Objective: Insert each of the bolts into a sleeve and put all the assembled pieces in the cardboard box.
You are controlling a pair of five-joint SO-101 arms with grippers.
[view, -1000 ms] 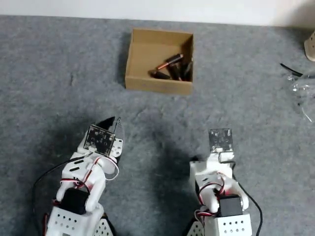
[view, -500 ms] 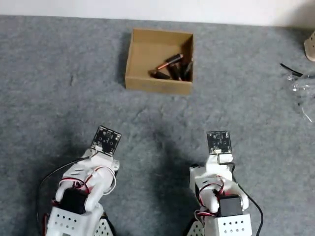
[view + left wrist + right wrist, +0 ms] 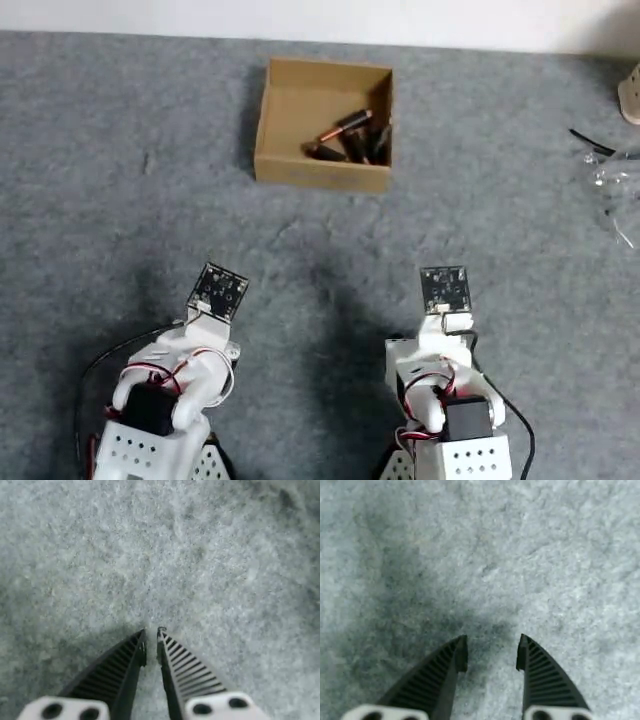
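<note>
I see grey felt (image 3: 120, 150) over the table, a clear plastic tangle with black wires (image 3: 605, 165) at the right edge, and a beige object (image 3: 631, 95) above it.

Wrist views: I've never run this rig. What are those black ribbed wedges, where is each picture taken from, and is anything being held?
Those wedges are each arm's gripper fingers, seen by a camera on that arm's wrist. The left gripper is nearly closed on nothing; the right gripper is open and empty. Both hang over grey mat. The high view looks down from a fixed camera: two white arms side by side, and beyond them the cardboard box with dark assembled pieces inside. Clear plastic bits lie far off to one side.
</note>
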